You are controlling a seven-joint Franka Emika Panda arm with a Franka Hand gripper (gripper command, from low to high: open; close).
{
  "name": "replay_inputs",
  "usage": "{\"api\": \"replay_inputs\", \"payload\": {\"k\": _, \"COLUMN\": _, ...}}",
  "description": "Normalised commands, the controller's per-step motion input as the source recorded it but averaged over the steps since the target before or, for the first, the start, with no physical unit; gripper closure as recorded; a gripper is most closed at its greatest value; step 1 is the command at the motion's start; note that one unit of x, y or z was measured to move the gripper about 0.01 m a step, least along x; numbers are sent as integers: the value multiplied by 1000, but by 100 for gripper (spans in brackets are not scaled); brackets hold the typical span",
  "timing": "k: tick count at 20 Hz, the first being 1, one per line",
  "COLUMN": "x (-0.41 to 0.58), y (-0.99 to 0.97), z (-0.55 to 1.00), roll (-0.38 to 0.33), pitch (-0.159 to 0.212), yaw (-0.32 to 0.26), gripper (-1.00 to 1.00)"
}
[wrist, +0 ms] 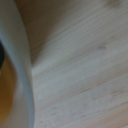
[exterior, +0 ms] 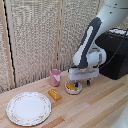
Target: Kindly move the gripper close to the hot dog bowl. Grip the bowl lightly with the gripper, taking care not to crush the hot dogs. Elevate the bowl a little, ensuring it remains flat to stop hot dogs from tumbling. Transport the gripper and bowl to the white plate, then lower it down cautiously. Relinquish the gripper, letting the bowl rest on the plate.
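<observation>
You're down at the hot dog bowl (exterior: 73,88); gripper (exterior: 81,81) open. Next, close the fingers on the bowl's rim.

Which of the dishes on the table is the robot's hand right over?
The small white bowl holding yellow food, directly beneath the gripper. The pink cup and big plate sit farther toward the exterior view's left.

plate (exterior: 28,108): on table (exterior: 95,107), nearest the exterior view's left
food block (exterior: 54,94): on table, between plate and bowl
cup (exterior: 55,77): behind food block
bowl (exterior: 73,88): right of block, hot dogs (exterior: 72,88) inside
pincer (exterior: 81,83): directly over bowl
black box (exterior: 114,52): far right, behind
</observation>
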Motion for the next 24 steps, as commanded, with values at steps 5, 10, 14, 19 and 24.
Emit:
{"api": "replay_inputs", "payload": {"k": 5, "x": -3, "y": 0, "z": -9, "roll": -6, "pitch": 0, "yaw": 0, "gripper": 100}}
{"api": "replay_inputs", "payload": {"k": 10, "x": 0, "y": 0, "z": 0, "roll": -7, "pitch": -60, "yaw": -2, "gripper": 100}}
{"api": "replay_inputs", "payload": {"k": 14, "x": -9, "y": 0, "z": -16, "roll": 4, "pitch": -61, "yaw": 0, "gripper": 100}}
{"api": "replay_inputs", "payload": {"k": 19, "x": -35, "y": 10, "z": -31, "roll": 12, "pitch": -23, "yaw": 16, "gripper": 100}}
{"api": "replay_inputs", "payload": {"k": 24, "x": -68, "y": 0, "z": 0, "roll": 38, "pitch": 41, "yaw": 26, "gripper": 100}}
